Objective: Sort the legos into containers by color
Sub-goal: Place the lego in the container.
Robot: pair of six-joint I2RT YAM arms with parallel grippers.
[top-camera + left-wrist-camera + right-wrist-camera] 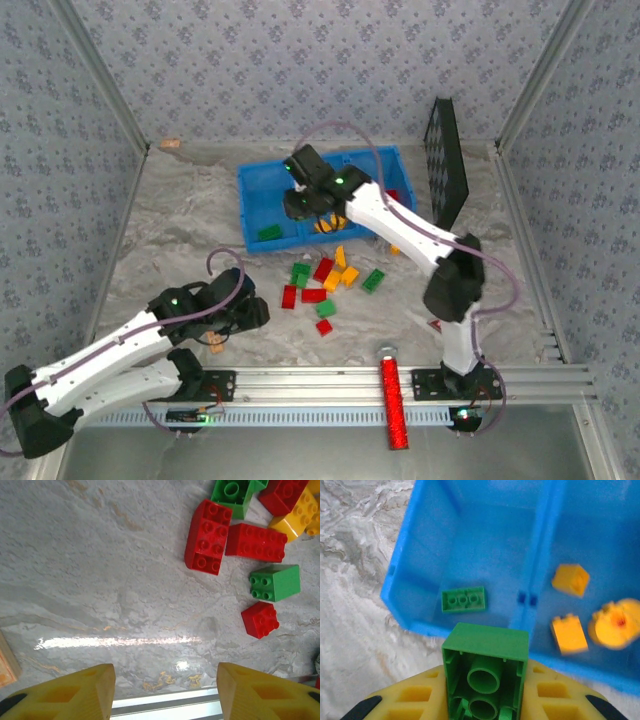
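The blue tray (250, 200) lies at the back centre of the table. My right gripper (300, 200) hovers over the tray's left end, shut on a green lego (486, 672) held hollow side toward the camera. Below it, a flat green lego (464, 600) lies in the left compartment (425, 565). The middle compartment holds orange legos (568, 634), one of them round (615, 625). Loose red, green and yellow legos (325, 285) are scattered in front of the tray. My left gripper (248, 312) is open over bare table left of the pile, a small red lego (260, 620) ahead to its right.
A black studded board (447, 160) stands upright at the back right. A red glittery cylinder (393, 400) lies across the front rail. A tan block (216, 345) sits by the left gripper. Patterned walls close in three sides.
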